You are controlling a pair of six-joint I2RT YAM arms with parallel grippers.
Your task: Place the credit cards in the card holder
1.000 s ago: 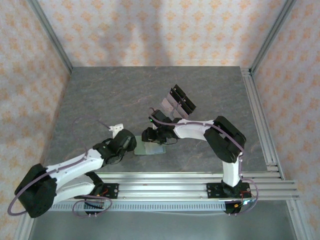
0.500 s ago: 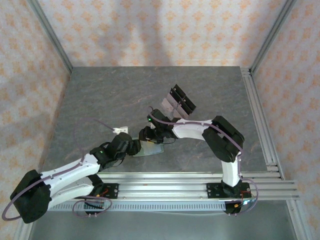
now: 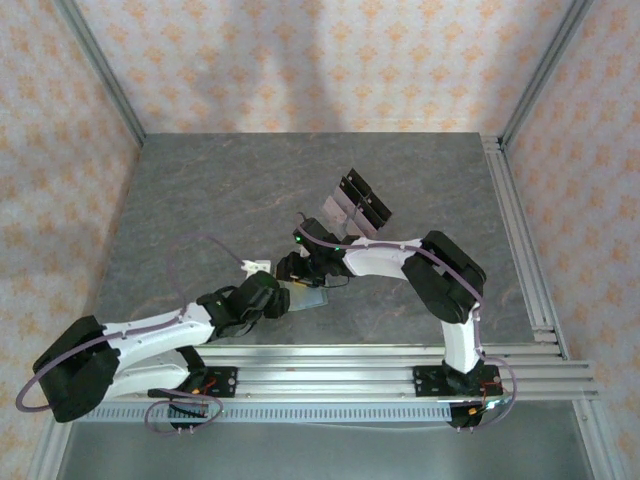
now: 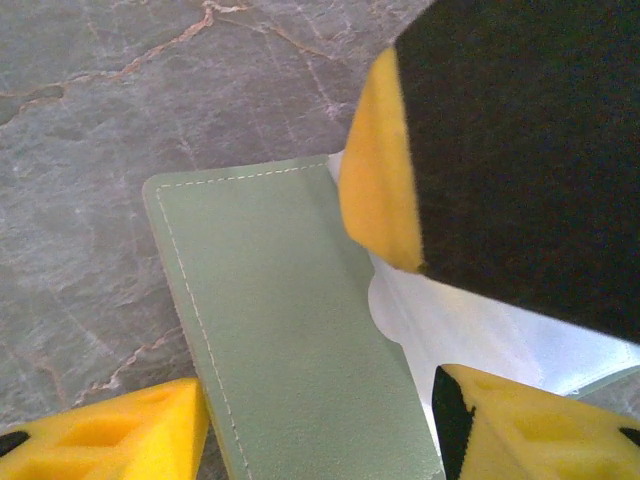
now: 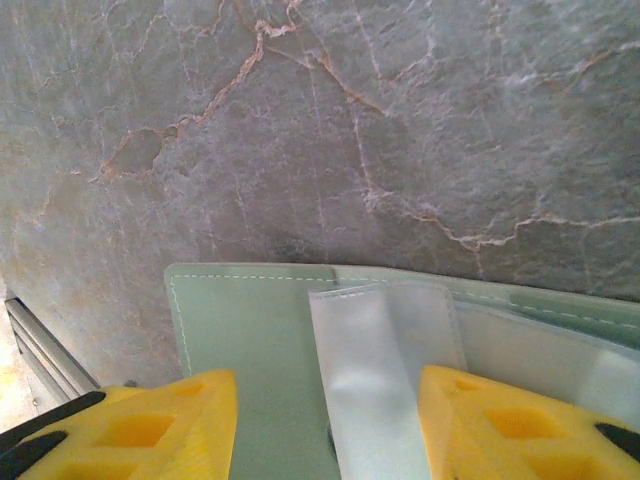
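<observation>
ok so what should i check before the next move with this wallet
1. The wallet is open, with its clear pocket showing: ok.
2. The right gripper has its fingers apart, astride the wallet: ok.
3. The left gripper has a hold on the wallet flap: not ok, its fingers are apart.
4. A gripper holds one of the cards: not ok, they sit in the rack.
5. Room between the grippers: not ok, both crowd over the wallet.

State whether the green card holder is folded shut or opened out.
Opened out: the card holder lies on the table with its clear inner pocket exposed beside the stitched green panel.
</observation>
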